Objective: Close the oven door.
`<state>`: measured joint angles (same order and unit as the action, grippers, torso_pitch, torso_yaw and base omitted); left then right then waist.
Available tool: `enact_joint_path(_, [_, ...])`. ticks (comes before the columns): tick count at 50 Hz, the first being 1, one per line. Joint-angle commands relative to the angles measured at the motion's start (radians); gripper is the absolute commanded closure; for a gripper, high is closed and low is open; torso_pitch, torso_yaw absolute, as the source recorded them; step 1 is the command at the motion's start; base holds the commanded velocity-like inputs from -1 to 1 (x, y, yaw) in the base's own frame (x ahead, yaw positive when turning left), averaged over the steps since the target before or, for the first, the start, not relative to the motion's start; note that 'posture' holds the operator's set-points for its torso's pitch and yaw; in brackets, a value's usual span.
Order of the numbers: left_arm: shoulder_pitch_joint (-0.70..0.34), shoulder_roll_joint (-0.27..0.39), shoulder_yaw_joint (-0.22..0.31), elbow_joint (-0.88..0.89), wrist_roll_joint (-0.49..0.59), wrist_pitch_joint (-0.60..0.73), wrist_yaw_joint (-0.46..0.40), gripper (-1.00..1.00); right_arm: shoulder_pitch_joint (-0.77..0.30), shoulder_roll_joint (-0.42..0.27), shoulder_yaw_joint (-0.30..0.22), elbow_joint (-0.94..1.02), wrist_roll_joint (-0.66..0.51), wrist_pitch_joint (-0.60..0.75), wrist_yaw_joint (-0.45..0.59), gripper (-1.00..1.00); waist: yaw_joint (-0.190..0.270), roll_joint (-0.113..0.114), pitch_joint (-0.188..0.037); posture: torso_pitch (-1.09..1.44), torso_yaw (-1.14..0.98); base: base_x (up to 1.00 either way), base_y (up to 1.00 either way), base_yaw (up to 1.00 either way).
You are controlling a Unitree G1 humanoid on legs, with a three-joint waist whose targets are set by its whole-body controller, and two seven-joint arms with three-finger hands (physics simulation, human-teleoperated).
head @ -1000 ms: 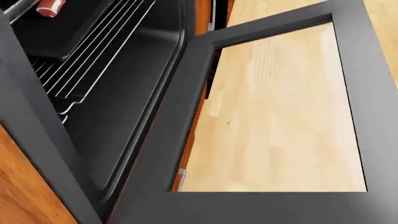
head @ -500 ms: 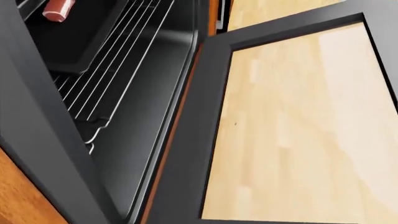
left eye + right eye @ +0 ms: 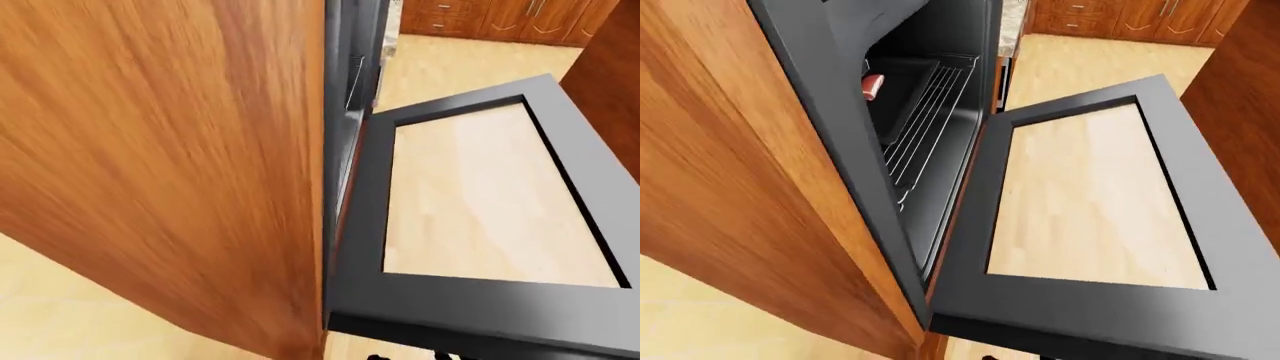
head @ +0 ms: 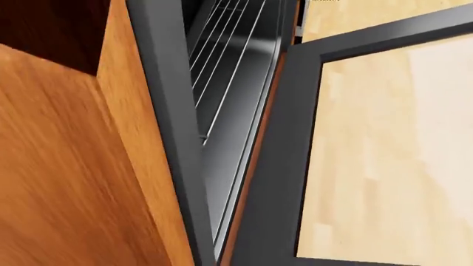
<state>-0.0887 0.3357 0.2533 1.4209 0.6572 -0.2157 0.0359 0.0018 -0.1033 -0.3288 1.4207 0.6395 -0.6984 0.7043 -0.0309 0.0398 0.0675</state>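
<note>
A: Where are the fingers?

B: Neither hand shows clearly in any view, so I cannot tell whether the fingers are open or closed. Only a dark scrap peeks out under the door's lower edge in the eye views, too small to name

A: And the door?

B: The door hangs wide open, dropped flat, floor showing through its glass. The rack and a red item sit inside the oven, set in the cabinet. Closing is all still ahead, I judge
</note>
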Motion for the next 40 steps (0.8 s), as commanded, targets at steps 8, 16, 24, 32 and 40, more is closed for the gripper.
enact_joint_path(8, [-0.015,-0.003,0.004,-0.018,-0.005,-0.026,0.009,-1.00,-0.017,-0.028,-0.012,-0.037,0.012,-0.034,0.005,-1.00,0.019,-0.059,-0.041,-0.03,0.00,0.00,0.00,0.00])
enact_joint_path(16, [-0.012,-0.002,0.006,-0.018,-0.006,-0.080,0.069,-1.00,-0.018,-0.028,-0.008,-0.036,0.001,-0.033,-0.003,-1.00,0.012,-0.031,-0.066,-0.03,0.00,0.00,0.00,0.00])
enact_joint_path(24, [-0.009,-0.001,0.015,-0.018,-0.008,-0.121,0.023,-1.00,-0.020,-0.028,-0.015,-0.036,-0.004,-0.026,-0.021,-1.00,0.017,-0.027,-0.073,-0.03,0.00,0.00,0.00,0.00])
enact_joint_path(32, [-0.005,-0.001,0.015,-0.018,-0.006,-0.180,0.038,-1.00,-0.017,-0.029,-0.012,-0.035,-0.014,-0.032,-0.028,-1.00,0.022,-0.033,-0.078,-0.03,0.00,0.00,0.00,0.00])
enact_joint_path(40, [-0.005,-0.005,0.029,-0.019,-0.050,-0.174,-0.018,-1.00,-0.016,-0.028,-0.012,-0.035,-0.019,-0.032,-0.023,-1.00,0.022,-0.032,-0.065,0.00,0.00,0.00,0.00,0.00])
